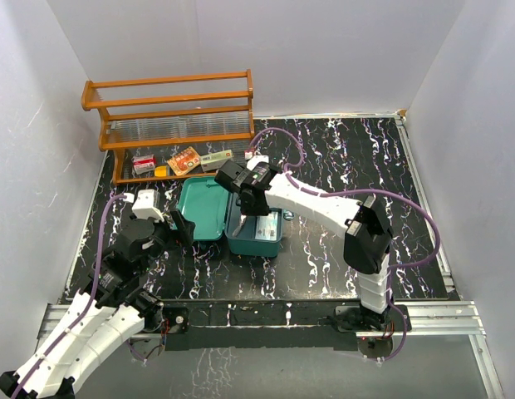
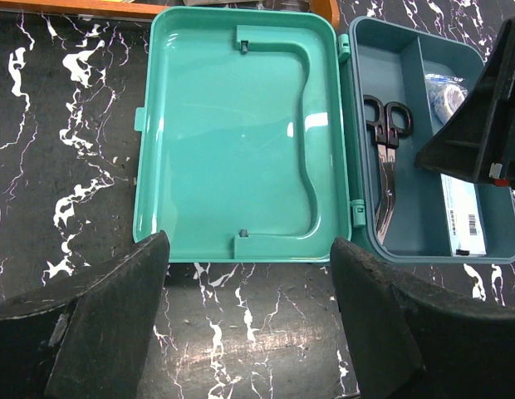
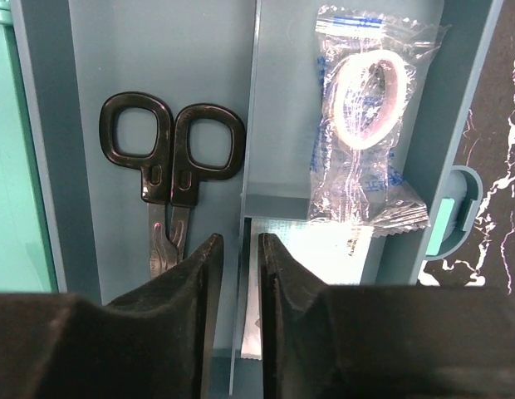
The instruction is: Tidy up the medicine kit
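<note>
From above, the medicine kit [image 1: 204, 208] lay open on the black marbled table [image 1: 340, 166], in front of a wooden rack [image 1: 170, 104], its lid folded flat to the left of its base. The right end effector [image 1: 245, 204] hung over the base, and the left end effector [image 1: 176, 224] sat just left of the lid.

In the left wrist view, the left end effector's fingers [image 2: 116, 307] stood spread wide and empty at the lid's near edge.

In the right wrist view, the right end effector's fingers [image 3: 203, 274] were slightly parted over the base's divider [image 3: 253, 100], pinching nothing. Black-handled scissors [image 3: 170, 150] lay in the left compartment. A bagged roll [image 3: 370, 108] and a flat packet [image 3: 324, 249] lay in the right compartment.
</note>
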### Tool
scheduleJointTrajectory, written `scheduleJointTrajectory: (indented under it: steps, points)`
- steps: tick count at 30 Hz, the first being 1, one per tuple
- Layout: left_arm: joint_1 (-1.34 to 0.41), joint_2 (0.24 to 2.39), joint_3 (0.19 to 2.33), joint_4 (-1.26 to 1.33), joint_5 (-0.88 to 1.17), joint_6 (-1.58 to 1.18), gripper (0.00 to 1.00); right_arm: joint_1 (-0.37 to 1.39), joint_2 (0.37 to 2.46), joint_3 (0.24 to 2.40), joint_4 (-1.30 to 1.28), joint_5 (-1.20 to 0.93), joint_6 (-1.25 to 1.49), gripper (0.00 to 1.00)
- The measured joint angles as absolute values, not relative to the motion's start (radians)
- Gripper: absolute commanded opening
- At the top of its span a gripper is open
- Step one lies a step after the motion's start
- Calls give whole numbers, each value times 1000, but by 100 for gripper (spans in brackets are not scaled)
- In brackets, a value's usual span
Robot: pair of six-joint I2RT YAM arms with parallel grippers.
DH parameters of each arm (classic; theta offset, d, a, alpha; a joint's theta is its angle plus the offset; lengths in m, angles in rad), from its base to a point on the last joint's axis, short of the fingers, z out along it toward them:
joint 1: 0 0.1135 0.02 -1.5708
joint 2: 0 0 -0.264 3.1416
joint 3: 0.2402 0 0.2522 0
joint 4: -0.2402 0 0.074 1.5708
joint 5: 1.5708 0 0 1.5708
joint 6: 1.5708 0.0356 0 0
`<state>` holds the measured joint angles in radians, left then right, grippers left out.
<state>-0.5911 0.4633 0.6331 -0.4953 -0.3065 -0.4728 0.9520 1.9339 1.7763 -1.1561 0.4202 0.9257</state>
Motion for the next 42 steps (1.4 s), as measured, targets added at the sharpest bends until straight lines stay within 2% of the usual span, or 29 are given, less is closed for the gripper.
scheduleJointTrajectory:
  steps: [3, 6, 9, 10, 19, 25, 28, 34, 42]
  points:
    - [-591, 464, 633, -497, -312, -476, 79, 952, 1934, 1776, -1154, 428, 909, 36]
    - [-591, 468, 633, -498, -318, -476, 83, 954, 1929, 1776, -1143, 443, 888, 39]
    - [-591, 479, 633, -502, -324, -479, 91, 954, 1904, 1770, -1116, 450, 867, 40]
    - [-591, 484, 633, -503, -327, -480, 98, 954, 1891, 1770, -1109, 450, 857, 41]
    - [-591, 600, 648, -478, -344, -463, 99, 913, 1672, 1662, -970, 452, 785, 44]
    - [-566, 818, 775, -425, -310, -452, 94, 782, 1504, 1481, -843, 433, 732, 45]
    - [-496, 926, 821, -381, -221, -455, 90, 720, 1446, 1403, -791, 412, 706, 45]
    - [-220, 1072, 849, -336, -9, -466, 88, 636, 1396, 1319, -712, 386, 663, 45]
    - [-2, 1142, 847, -302, 255, -471, 97, 559, 1389, 1244, -615, 308, 630, 45]
